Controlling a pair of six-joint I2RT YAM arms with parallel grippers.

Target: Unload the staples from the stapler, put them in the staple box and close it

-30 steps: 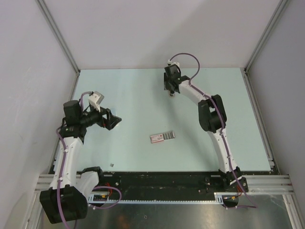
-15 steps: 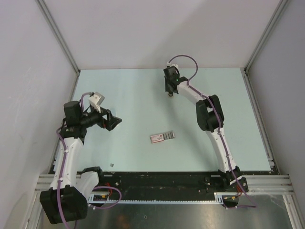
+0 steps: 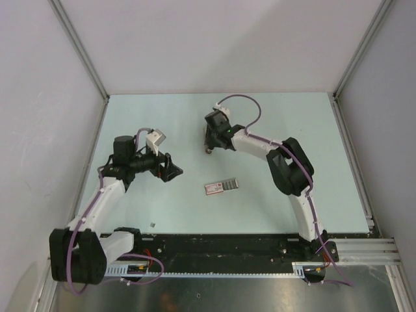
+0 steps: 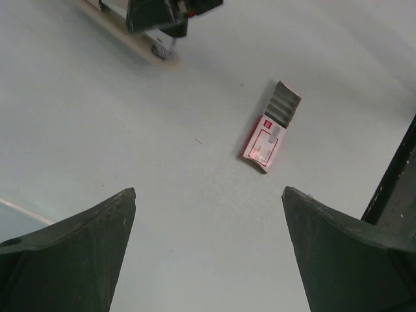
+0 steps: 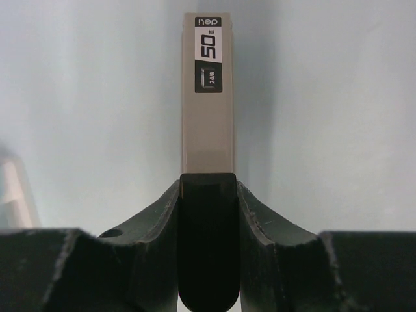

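The right tool [image 5: 208, 195] is closed narrowly on the stapler [image 5: 208, 110]. Its two fingers press the dark rear end from either side, and the pale beige top, printed "50" and "24/8", sticks straight out ahead of the fingertips. From above, this tool hangs over the far middle of the pale worktop [image 3: 325, 162]. Whether the stapler touches the surface cannot be told.

The left tool [image 4: 208, 253] is spread wide and holds nothing, and its dark fingers [image 4: 71, 260] frame only bare worktop. Ahead of it and a little to its right, a red-and-white box [image 4: 268, 136] lies flat, its grey ribbed section at the end farther from this tool. The box sits nearer the worktop's near edge than the two tools and apart from both. Farther ahead and to the left, the left wrist view catches the right tool with the stapler's beige bar in it.

The staples [image 3: 152, 225], a tiny grey strip, lie on the worktop well behind the left tool, near the worktop's near edge and touching nothing else.
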